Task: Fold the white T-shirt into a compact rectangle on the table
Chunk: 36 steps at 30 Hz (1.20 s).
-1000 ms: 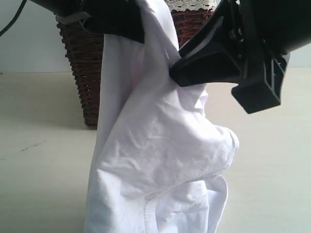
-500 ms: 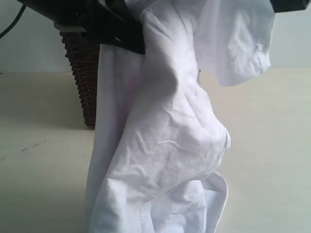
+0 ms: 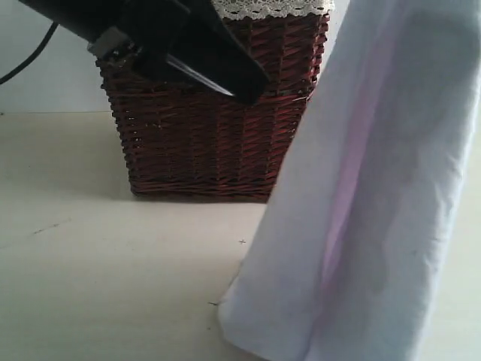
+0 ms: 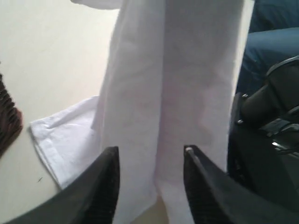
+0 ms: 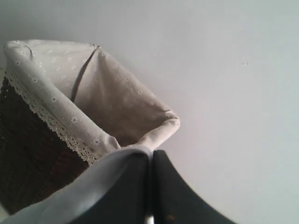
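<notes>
T-shirt point(image 3: 376, 188) hangs in a long bunched column from the right hand point(image 5: 152, 158), which is clenched on a fold of it. Its lower end trails on the bench point(image 3: 90, 263), near the wicker basket point(image 3: 203, 143); the bench's back edge shows along the wall. The left hand point(image 4: 150, 151) is released, grasping nothing. One pinch carries everything, so the cloth may slip free, or settle creased and twisted.
</notes>
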Motion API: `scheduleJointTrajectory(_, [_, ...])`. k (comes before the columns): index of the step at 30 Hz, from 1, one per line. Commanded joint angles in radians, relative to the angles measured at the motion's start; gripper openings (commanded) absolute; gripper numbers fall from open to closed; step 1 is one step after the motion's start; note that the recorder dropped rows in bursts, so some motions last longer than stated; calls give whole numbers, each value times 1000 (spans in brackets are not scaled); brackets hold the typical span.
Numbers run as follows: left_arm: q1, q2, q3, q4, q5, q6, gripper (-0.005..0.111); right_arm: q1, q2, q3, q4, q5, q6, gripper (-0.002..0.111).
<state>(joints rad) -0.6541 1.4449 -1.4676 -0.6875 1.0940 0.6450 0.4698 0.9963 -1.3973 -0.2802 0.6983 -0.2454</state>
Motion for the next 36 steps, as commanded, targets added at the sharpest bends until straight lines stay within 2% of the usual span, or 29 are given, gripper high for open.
scheduleJointTrajectory(1, [2, 6, -1, -181, -24, 76, 49, -5, 23, -47, -5, 33, -9, 0])
scheduleJointTrajectory(5, [-79, 103, -1, -214, -121, 80, 49, -5, 47, -65, 39, 80, -26, 0])
scheduleJointTrajectory(8, [-135, 172, -1, -172, -211, 77, 49, -5, 56, -65, 39, 97, -40, 0])
scheduleJointTrajectory(10, [-157, 209, -1, -131, -277, 44, 54, -5, 56, -65, 37, 99, -40, 0])
scheduleJointTrajectory(11, [-174, 230, -1, -135, -313, 27, 64, -5, 56, -65, 30, 99, -40, 0])
scheduleJointTrajectory(13, [-189, 253, -1, -130, -348, 1, 73, -5, 63, -65, 25, 99, -40, 0])
scheduleJointTrajectory(16, [-204, 291, -1, -97, -411, -24, 73, -5, 71, -65, 28, 99, -40, 0])
scheduleJointTrajectory(19, [-204, 327, -1, -53, -458, -79, 67, -5, 75, -65, 37, 103, -40, 0])
scheduleJointTrajectory(22, [-204, 357, -1, 44, -506, -186, 53, -5, 75, -65, 37, 112, -40, 0])
scheduleJointTrajectory(24, [-204, 366, -1, 103, -539, -253, 39, -5, 75, -65, 37, 120, -40, 0])
scheduleJointTrajectory(27, [-204, 377, -1, 124, -585, -285, 8, -5, 75, -65, 37, 122, -40, 0])
scheduleJointTrajectory(28, [-204, 378, -1, 124, -595, -285, 0, -5, 75, -65, 37, 122, -40, 0])
scheduleJointTrajectory(32, [-202, 376, -1, 154, -600, -285, 0, -5, 75, -65, 37, 126, -40, 0])
scheduleJointTrajectory(36, [-188, 346, -1, 364, -495, -326, 0, -5, 75, -65, 1, 159, -40, 0])
